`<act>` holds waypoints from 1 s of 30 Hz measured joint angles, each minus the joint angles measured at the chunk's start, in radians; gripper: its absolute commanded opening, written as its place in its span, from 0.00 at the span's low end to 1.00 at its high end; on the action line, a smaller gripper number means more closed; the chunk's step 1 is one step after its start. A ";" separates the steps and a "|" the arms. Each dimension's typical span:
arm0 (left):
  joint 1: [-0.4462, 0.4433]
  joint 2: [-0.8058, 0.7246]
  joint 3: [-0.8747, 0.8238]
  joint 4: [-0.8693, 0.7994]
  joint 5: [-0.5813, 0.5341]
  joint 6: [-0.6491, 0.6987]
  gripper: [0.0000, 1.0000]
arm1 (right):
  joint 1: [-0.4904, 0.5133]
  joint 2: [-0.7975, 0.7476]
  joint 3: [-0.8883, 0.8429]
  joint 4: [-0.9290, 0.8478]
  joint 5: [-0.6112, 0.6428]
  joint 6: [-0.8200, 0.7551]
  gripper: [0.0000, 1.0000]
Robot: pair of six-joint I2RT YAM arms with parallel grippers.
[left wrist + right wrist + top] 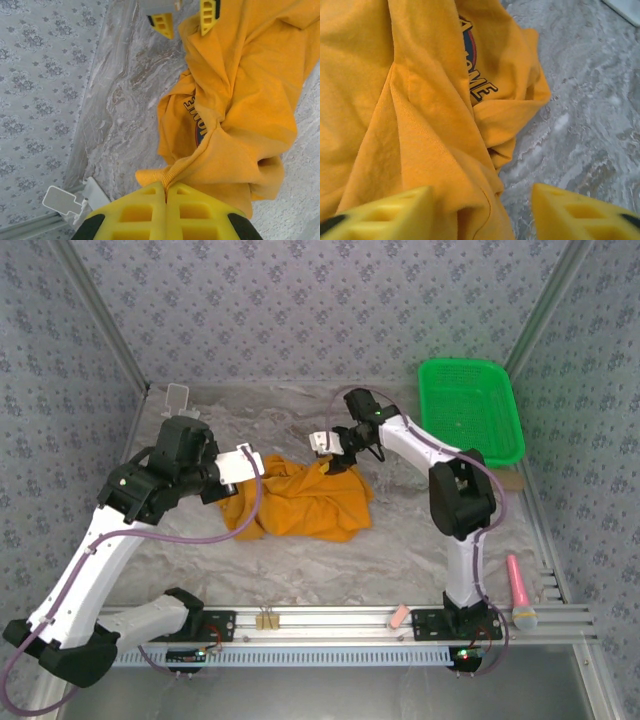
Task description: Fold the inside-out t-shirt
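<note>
My left hand (166, 189) pinches a hem of the crumpled orange t-shirt (300, 502) on the table (400, 550); it runs across to my right hand (480, 200), spread open over its far edge.

Orange t-shirt (300, 505) with dark-and-white print (477, 75); green basket (466, 365); grey marbled table (400, 550).

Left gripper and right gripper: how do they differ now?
The left gripper is shut on a t-shirt edge; the right gripper is open above the cloth. The left gripper is at the t-shirt's left side, the right gripper at its far side. Both have yellow fingers.
</note>
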 measured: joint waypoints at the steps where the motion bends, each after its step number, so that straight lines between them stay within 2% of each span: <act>1: 0.004 0.000 0.000 0.000 0.000 0.000 0.00 | 0.003 0.019 0.021 -0.026 -0.002 -0.016 0.35; 4: 0.019 0.000 0.000 0.000 -0.001 0.000 0.00 | 0.004 0.043 0.030 -0.084 0.001 -0.047 0.34; 5: 0.025 0.000 0.000 0.000 -0.003 0.000 0.00 | 0.003 0.045 0.030 -0.100 0.003 -0.051 0.30; 6: 0.032 -0.001 0.000 0.000 -0.003 0.000 0.00 | 0.002 0.045 0.030 -0.114 0.005 -0.058 0.19; 7: 0.038 0.000 0.000 -0.001 -0.004 0.000 0.00 | -0.002 0.045 0.030 -0.124 0.005 -0.066 0.02; 8: 0.043 -0.001 0.000 -0.002 -0.004 0.000 0.00 | -0.005 0.044 0.030 -0.130 0.005 -0.070 0.00; 11: 0.054 0.000 0.000 -0.002 -0.010 -0.002 0.00 | -0.017 0.035 0.018 -0.137 0.003 -0.056 0.00; 14: 0.075 0.003 0.002 0.003 -0.031 -0.014 0.00 | -0.033 -0.040 -0.064 -0.041 0.018 0.050 0.00; 16: 0.106 0.023 0.026 0.003 -0.050 -0.027 0.00 | -0.045 -0.125 -0.115 0.054 0.084 0.163 0.00; 18: 0.138 0.063 0.084 0.005 -0.057 -0.034 0.00 | -0.055 -0.218 -0.135 0.161 0.205 0.275 0.00; 21: 0.173 0.163 0.260 0.014 -0.070 -0.061 0.00 | -0.060 -0.366 -0.138 0.336 0.415 0.408 0.00; 25: 0.246 0.282 0.536 0.057 -0.068 -0.122 0.00 | -0.049 -0.577 -0.187 0.548 0.618 0.487 0.00; 28: 0.278 0.335 0.713 0.068 -0.041 -0.161 0.00 | -0.005 -0.729 -0.235 0.599 0.675 0.500 0.00; 30: 0.275 0.321 0.743 0.085 0.008 -0.182 0.00 | 0.050 -0.836 -0.284 0.596 0.669 0.484 0.00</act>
